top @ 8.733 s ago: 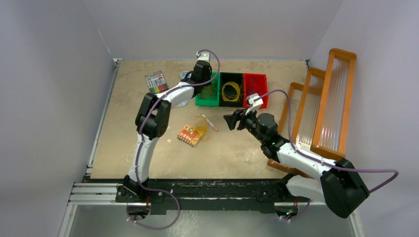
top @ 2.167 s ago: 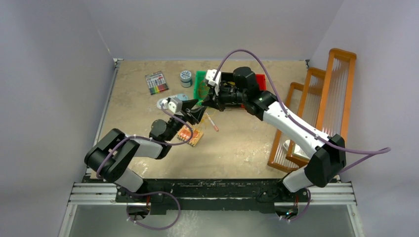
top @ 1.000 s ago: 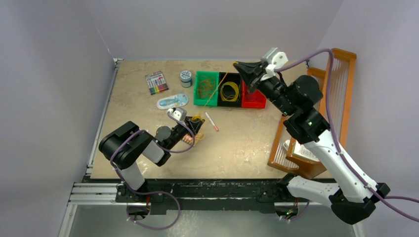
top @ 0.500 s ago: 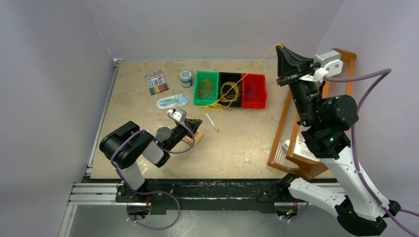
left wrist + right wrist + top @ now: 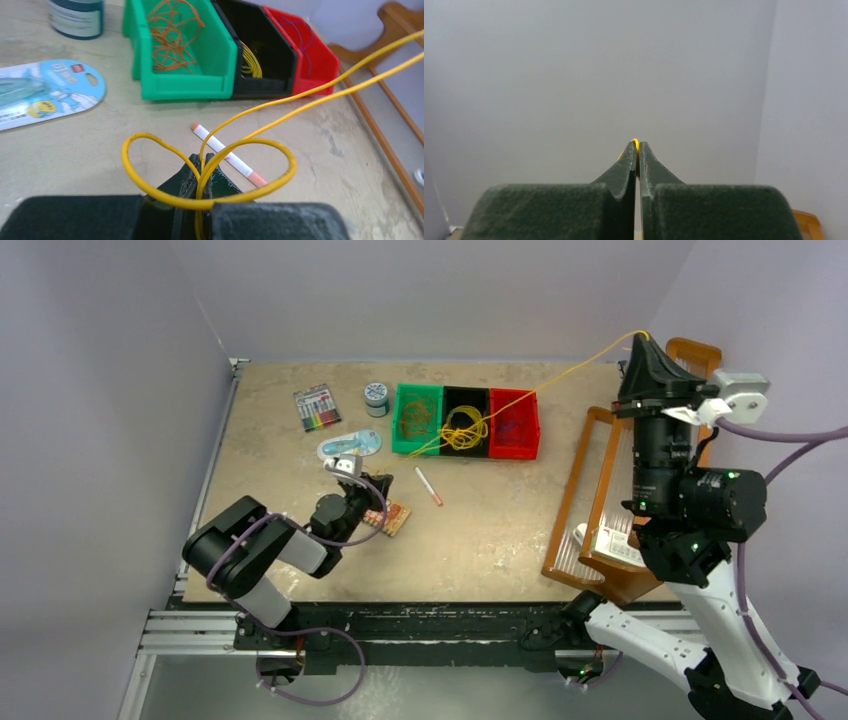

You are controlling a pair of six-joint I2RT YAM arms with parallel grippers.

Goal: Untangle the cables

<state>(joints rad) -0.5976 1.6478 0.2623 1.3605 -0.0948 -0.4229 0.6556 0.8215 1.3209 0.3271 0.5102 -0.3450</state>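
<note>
A yellow cable point(image 5: 600, 348) runs in a taut line from the bins up to my right gripper point(image 5: 640, 337), which is raised high at the far right and shut on its end point(image 5: 635, 141). The cable's other part sits in my left gripper point(image 5: 378, 488), low over the table beside the orange pack of crayons. In the left wrist view that gripper point(image 5: 202, 162) is shut on the yellow cable point(image 5: 206, 202), a loop bulging to each side. Orange cables lie in the green bin point(image 5: 418, 420), a yellow coil in the black bin point(image 5: 466, 425), and purple ones in the red bin point(image 5: 515, 423).
A white pen point(image 5: 428, 486) lies right of the crayons. A blue package point(image 5: 350, 446), a small tin point(image 5: 376, 394) and a card of markers point(image 5: 317, 407) sit at the back left. Orange wooden racks point(image 5: 620, 480) stand along the right edge.
My right gripper has swung up and to the right, pulling the yellow cable out into a long line. My left gripper has shut on the cable beside the pack of crayons.
</note>
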